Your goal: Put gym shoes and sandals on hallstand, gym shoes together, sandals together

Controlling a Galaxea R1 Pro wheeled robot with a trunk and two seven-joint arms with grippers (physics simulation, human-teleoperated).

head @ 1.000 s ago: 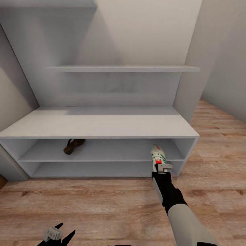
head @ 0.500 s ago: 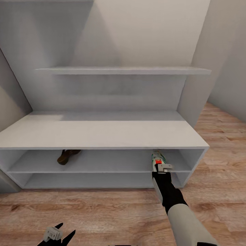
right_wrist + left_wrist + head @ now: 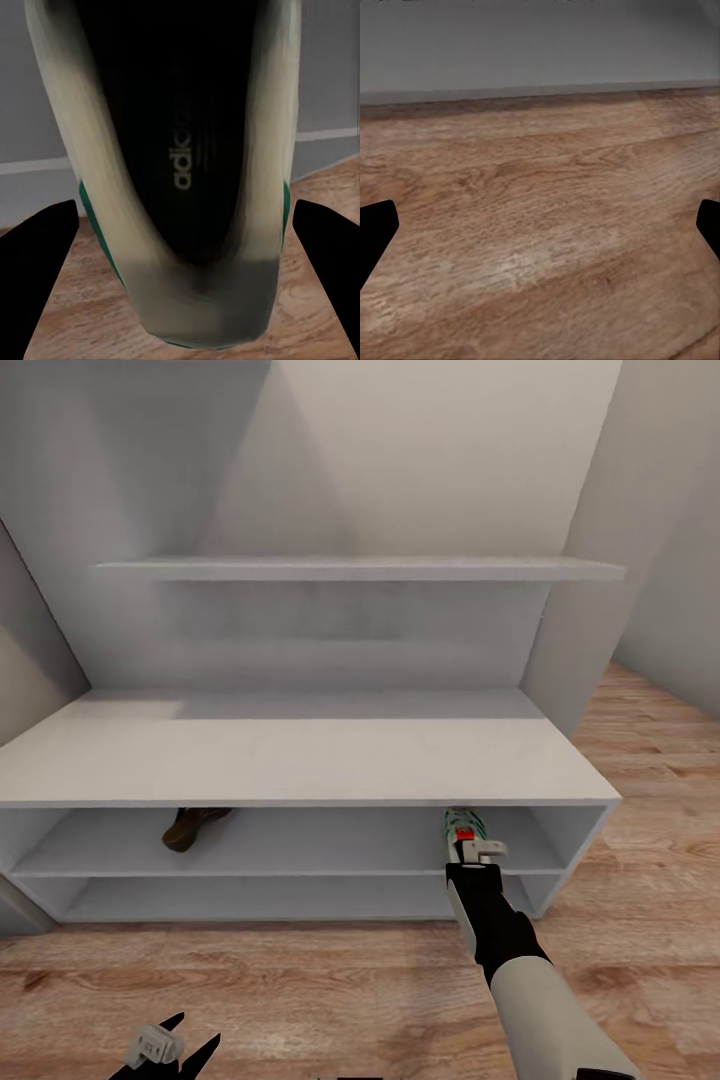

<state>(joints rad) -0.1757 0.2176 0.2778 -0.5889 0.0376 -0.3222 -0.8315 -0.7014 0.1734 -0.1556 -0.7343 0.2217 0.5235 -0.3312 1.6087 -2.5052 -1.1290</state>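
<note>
right jaws hold white green-striped gym shoe at pale grey rack's upper shelf, right end | left jaws wide, empty | risk: shoe tips off front edge onto wood floor

The rack had a broad bare top, open from the front, with one wall shelf well above it limiting height at the back. Its upper compartment was low and long: a sandal lay at its left part, and the right arm, holding a sneaker, filled the opening near the right end. Between those two the compartment stood open across a wide stretch. The lower compartment was open along its whole length. The floor before the rack lay bare, and the left gripper hung over it with its fingers spread, nothing between them.
</note>
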